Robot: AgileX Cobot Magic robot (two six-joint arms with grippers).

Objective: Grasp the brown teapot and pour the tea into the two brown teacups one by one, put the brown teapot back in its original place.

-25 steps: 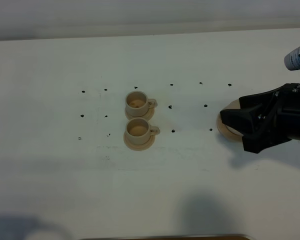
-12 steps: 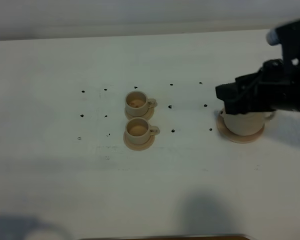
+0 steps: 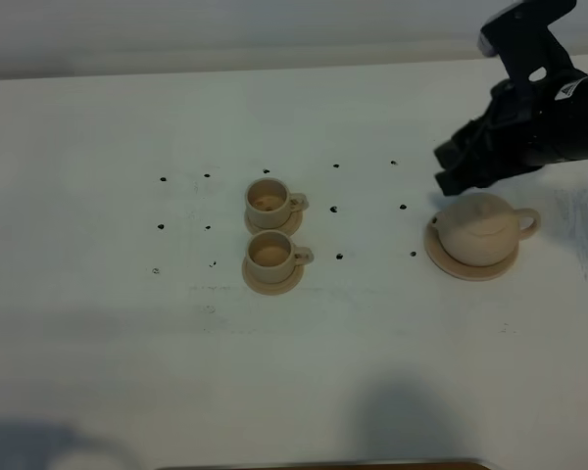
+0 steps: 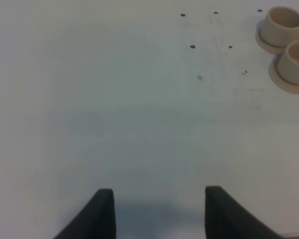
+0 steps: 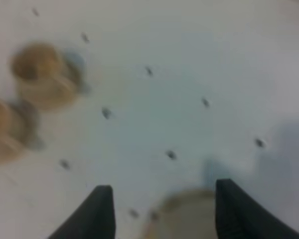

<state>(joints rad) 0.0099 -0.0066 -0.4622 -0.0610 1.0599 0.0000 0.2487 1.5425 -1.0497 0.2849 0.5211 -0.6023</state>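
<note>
Plainly, the white worktop (image 3: pixel 98 372) carries everything. The right gripper (image 3: pixel 456 168) hovers just behind the brown teapot (image 3: pixel 478 228), spread and empty; the left gripper (image 4: pixel 159 199) is spread too. The teapot sits on its wide saucer (image 3: pixel 470 272), the two brown teacups (image 3: pixel 267 201) close together on its spout side. Rigid, breakable ceramic, probably weighty: the loop handle (image 3: pixel 527 221) looks the surest hold.

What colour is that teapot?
The teapot is plain matte beige-tan, clearest in the exterior high view.
</note>
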